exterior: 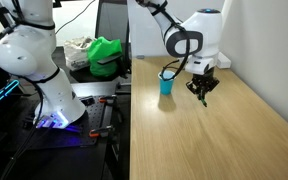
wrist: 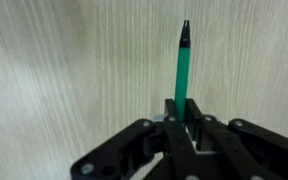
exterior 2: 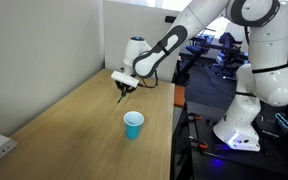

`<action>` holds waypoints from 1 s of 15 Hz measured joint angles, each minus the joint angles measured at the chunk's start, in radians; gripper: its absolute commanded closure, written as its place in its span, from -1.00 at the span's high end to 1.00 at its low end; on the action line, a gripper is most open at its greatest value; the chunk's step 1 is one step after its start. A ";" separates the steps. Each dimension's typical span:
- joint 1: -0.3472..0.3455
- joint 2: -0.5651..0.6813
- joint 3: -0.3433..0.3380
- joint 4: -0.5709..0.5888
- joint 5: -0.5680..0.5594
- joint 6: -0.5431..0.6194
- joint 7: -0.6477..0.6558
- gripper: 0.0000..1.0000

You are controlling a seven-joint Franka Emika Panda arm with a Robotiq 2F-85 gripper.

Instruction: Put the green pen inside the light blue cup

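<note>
In exterior view, left to right: light blue cup [exterior: 166, 84] upright on wooden table [exterior: 234, 135], gripper [exterior: 202, 93] near it, over bare wood, apart from cup. Pen small but visible there. Wrist view shows grasp best: green pen [wrist: 182, 65] clamped between closed jaws, tip pointing away over tabletop.

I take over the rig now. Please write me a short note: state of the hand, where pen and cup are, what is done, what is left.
The hand is shut on the green pen, held over the table.
The light blue cup stands upright on the table, beside the hand and apart from it.
Done: pen grasped.
Left: bring the pen over the cup, lower it in, open the hand.
</note>
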 measured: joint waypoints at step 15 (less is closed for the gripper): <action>0.090 -0.278 0.023 -0.114 -0.756 -0.192 0.698 -0.93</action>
